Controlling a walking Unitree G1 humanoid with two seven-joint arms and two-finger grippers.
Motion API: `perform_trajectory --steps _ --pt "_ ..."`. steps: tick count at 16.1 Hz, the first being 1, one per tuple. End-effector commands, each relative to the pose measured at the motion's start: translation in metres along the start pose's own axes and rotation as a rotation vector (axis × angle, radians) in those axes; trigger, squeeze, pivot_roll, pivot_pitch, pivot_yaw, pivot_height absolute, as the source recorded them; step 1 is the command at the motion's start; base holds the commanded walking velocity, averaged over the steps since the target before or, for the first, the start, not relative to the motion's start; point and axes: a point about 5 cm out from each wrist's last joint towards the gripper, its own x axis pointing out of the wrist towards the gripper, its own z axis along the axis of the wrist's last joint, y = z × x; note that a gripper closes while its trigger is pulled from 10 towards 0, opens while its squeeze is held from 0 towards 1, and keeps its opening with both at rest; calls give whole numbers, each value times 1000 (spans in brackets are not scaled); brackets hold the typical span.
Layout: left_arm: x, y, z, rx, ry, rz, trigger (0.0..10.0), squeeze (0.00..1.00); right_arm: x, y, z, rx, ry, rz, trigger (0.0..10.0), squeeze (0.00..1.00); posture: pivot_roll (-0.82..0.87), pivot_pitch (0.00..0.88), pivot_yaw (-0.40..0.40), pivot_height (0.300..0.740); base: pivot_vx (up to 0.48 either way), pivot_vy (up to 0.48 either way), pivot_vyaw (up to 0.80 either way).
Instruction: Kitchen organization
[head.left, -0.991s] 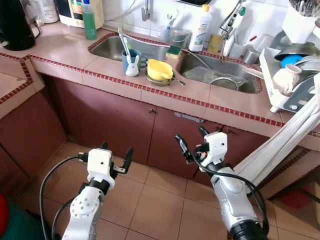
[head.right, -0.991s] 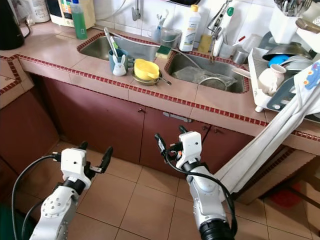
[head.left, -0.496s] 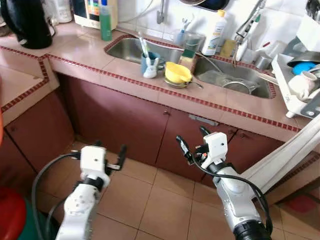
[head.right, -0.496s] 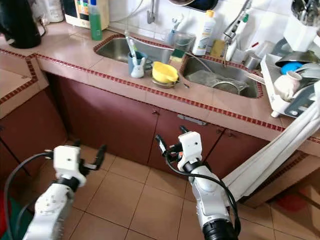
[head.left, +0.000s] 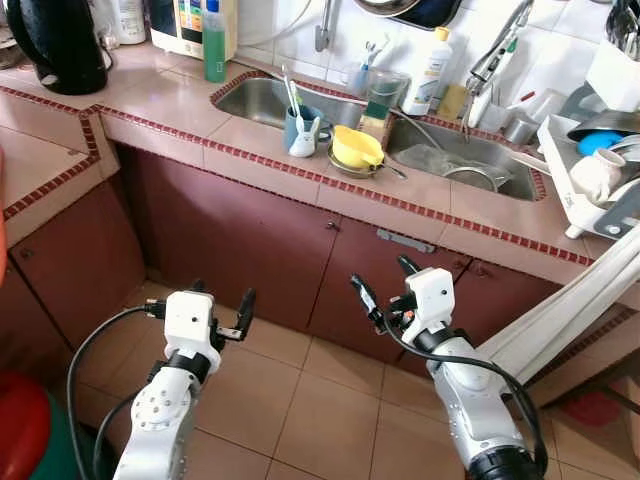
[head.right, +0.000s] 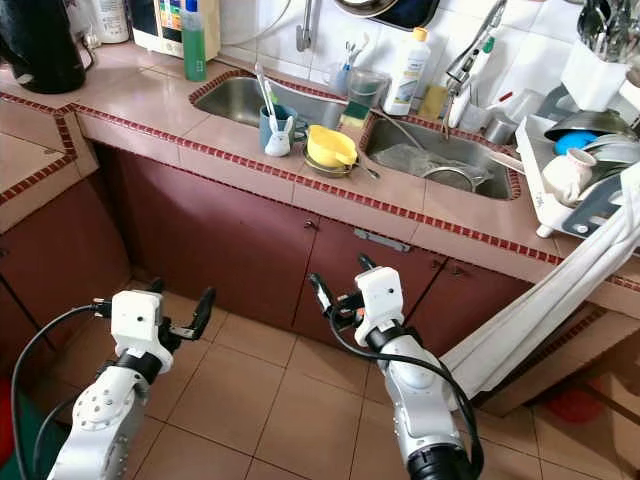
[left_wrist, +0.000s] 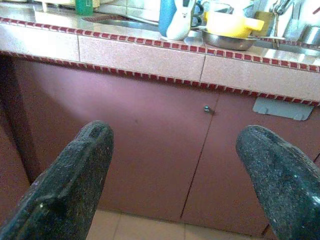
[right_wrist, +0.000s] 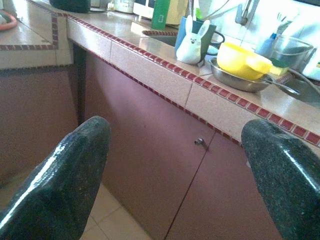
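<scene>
Approach step, I judge — the left hand (head.left: 220, 318) and right hand (head.left: 385, 290) hang wide and empty, low in frame, before the cabinet doors (head.left: 250, 240). Next calls for closing on the table (head.left: 250, 160) at upper centre, toward the yellow bowl (head.left: 356, 148).

Bright daylight, I get sharp head views; glare blows out wall tiles (right_wrist: 300, 20), wrist fingertips (left_wrist: 75, 170) look soft.
</scene>
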Motion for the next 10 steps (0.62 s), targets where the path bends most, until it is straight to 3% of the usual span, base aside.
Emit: perform_trajectory --steps 1,10 --pt "1 -3 3 7 -5 -12 10000 0 -1 -4 3 -12 -3 -9 10000 0 66 0 -132 740 0 322 0" --pt "1 -4 3 6 -5 -10 10000 0 0 -1 3 -11 -1 0 10000 0 68 0 -130 740 0 338 0"
